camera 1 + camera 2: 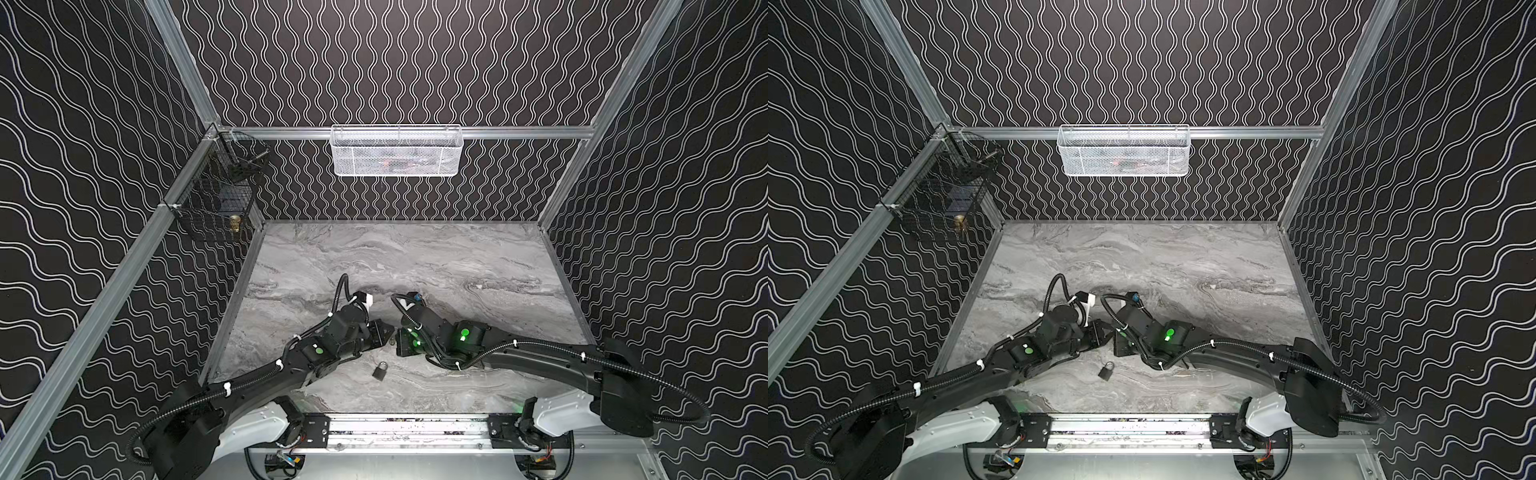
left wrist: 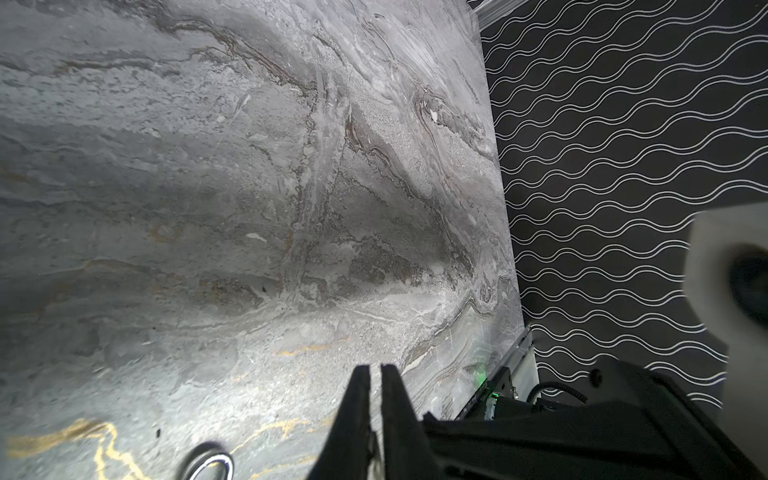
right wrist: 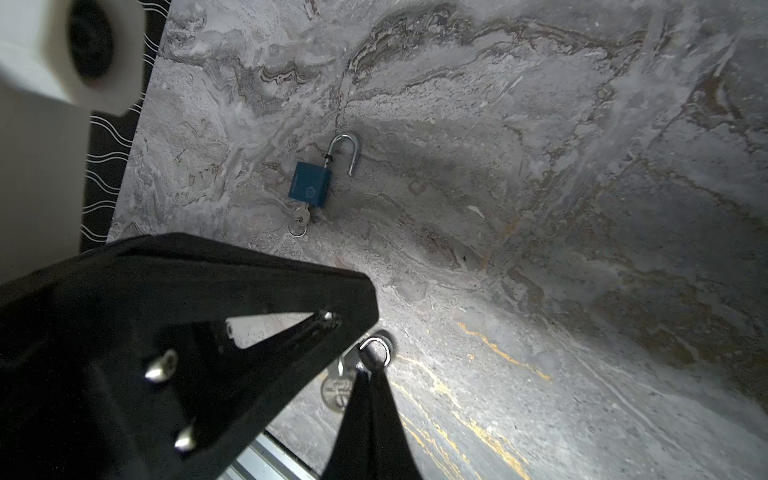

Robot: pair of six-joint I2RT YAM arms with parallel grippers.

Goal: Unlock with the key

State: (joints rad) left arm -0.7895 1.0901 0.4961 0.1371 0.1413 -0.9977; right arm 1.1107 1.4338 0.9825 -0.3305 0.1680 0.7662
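Observation:
A blue padlock [image 3: 311,185] lies flat on the marble table [image 3: 540,208], its steel shackle [image 3: 347,149] swung open. A key [image 3: 302,217] with a small ring sits in its keyhole. In both top views the padlock [image 1: 380,370] [image 1: 1106,370] lies just in front of the two grippers, which meet tip to tip. My right gripper [image 3: 371,365] is shut on a key ring [image 3: 376,343], and a second, round-headed key [image 3: 336,392] hangs from it. My left gripper [image 2: 375,370] shows only a thin slit between its fingers. A pale sliver, seemingly that hanging key, is wedged deeper in.
A white mesh basket [image 1: 397,151] hangs on the back wall. A black wire basket [image 1: 216,195] is fixed in the back left corner. An aluminium rail [image 1: 409,428] runs along the front edge. A shiny metal loop [image 2: 212,465] shows at the left wrist view's edge.

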